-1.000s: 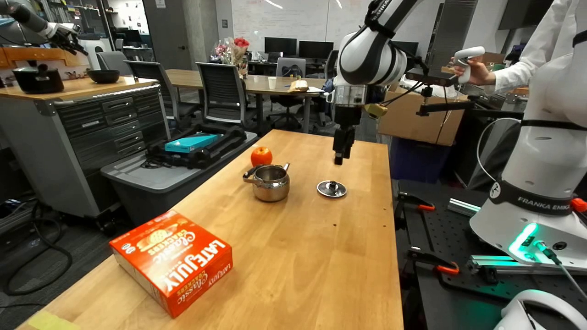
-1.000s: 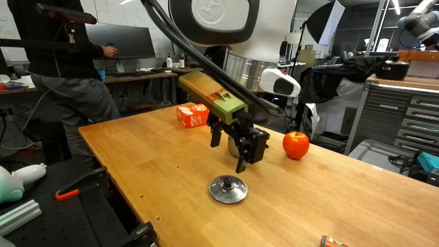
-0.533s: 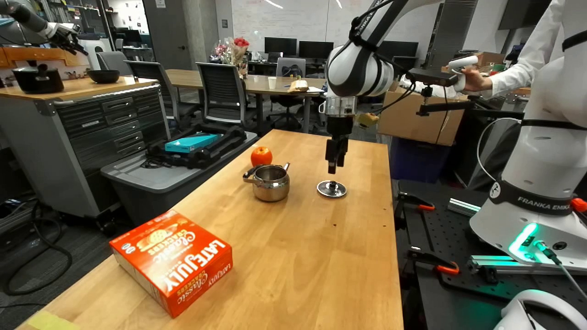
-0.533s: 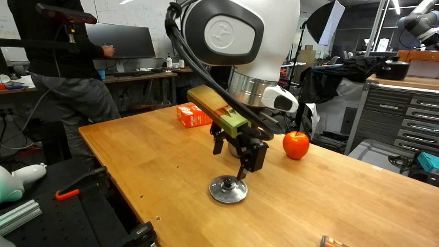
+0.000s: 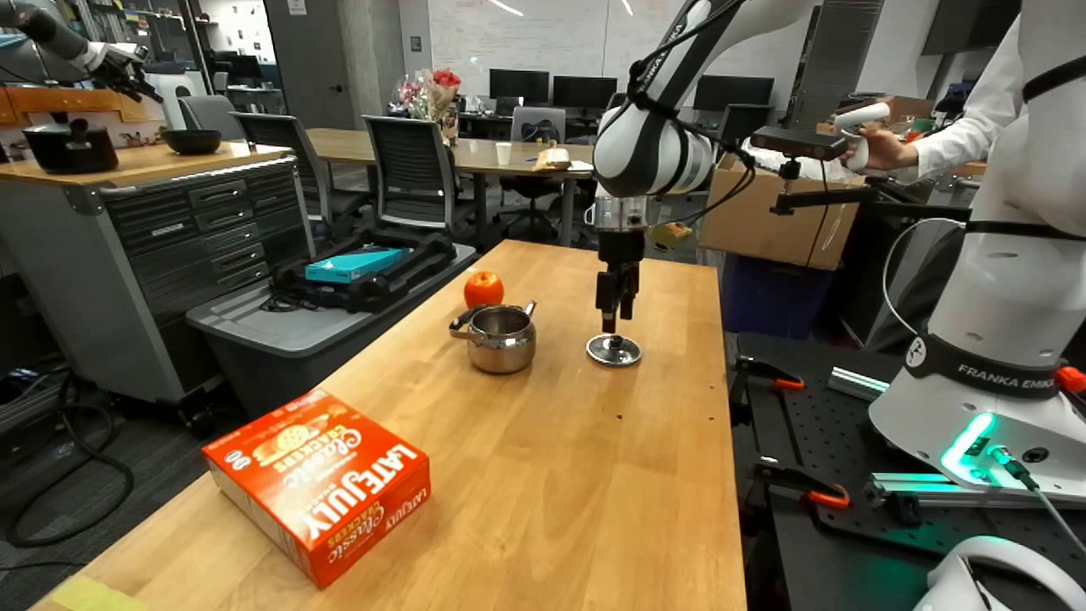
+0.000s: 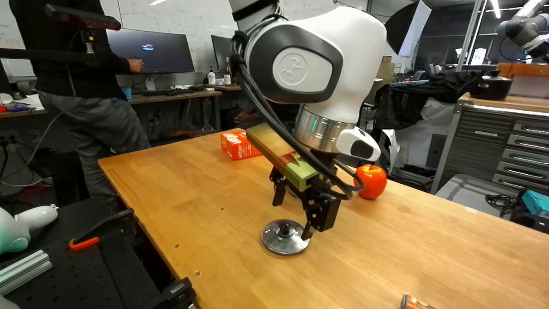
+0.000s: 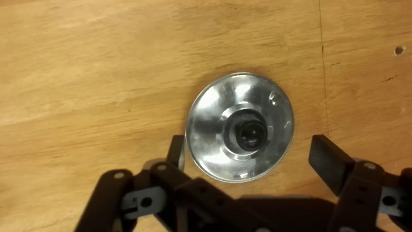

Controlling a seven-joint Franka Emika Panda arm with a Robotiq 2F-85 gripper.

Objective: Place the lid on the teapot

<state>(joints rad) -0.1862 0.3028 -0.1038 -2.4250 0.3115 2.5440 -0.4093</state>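
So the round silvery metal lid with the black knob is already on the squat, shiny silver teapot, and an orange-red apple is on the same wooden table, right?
Not quite: the round silvery metal lid isn't on the squat silver teapot, which stands open; an exterior view shows the lid lying apart from it on the wooden table. The orange-red apple is on that table.

The gripper [image 6: 292, 218] is lower now; in an exterior view one finger [image 6: 307, 231] hides the lid [image 6: 274, 241] at three o'clock, and a screen [image 6: 158, 52] at its eleven o'clock lights up.
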